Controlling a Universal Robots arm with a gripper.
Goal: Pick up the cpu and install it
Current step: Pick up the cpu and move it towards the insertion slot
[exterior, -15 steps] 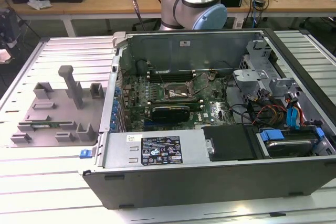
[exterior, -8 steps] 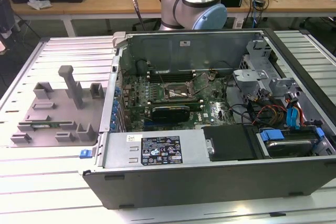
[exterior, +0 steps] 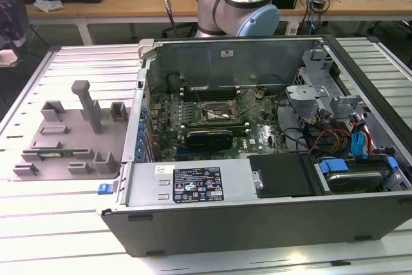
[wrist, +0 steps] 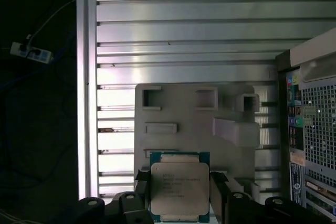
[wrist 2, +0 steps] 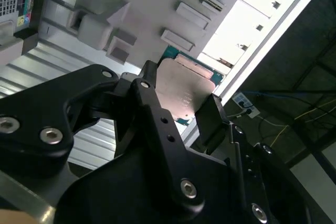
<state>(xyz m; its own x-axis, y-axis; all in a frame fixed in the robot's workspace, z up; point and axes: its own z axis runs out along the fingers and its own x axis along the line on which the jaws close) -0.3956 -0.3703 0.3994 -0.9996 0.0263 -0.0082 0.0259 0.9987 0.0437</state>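
Silver-topped with a green rim, the cpu [wrist: 179,195] sits clamped in the black gripper [wrist: 179,182] in both wrist views, one finger pressing each side edge. It hangs above the grey fixture tray [wrist: 184,108] on the slatted aluminium table [wrist: 184,24], beside the open computer case [exterior: 257,223] and outside it.
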